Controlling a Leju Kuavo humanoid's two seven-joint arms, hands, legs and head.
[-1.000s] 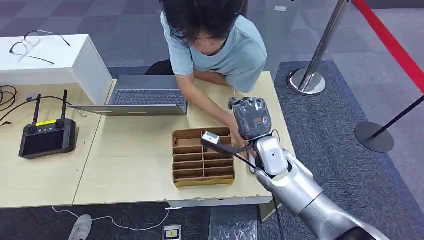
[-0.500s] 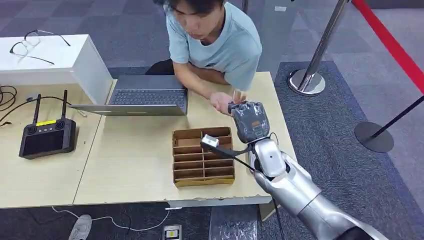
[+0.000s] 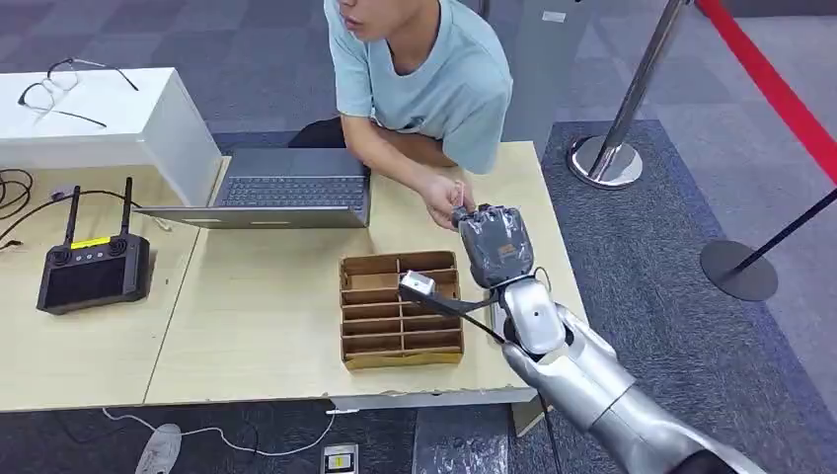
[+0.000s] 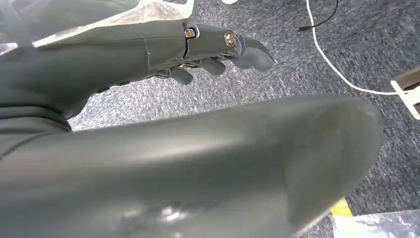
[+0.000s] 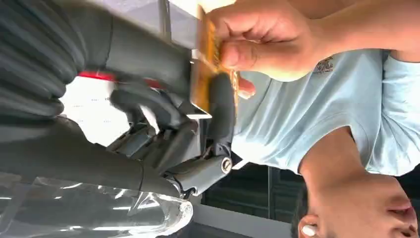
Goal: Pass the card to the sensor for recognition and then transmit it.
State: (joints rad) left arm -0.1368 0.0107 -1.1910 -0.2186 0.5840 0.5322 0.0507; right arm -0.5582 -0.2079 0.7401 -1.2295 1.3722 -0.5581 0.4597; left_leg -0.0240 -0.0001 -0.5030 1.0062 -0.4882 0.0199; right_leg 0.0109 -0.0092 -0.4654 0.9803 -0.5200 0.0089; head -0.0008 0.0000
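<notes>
Here the card (image 5: 204, 59) is being pinched by the right hand (image 3: 494, 242) and also gripped by the person's hand (image 5: 257, 42); the left hand (image 4: 208, 47) is being held empty, fingers open and extended.

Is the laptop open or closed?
Open. The laptop's keyboard shows, and its lid leans back away from the person.

The person (image 3: 419, 74) is straightening up from the table, and their hand (image 3: 439, 200) is now pinching the card (image 5: 205, 64) in the robot's right hand (image 3: 494, 242).
</notes>
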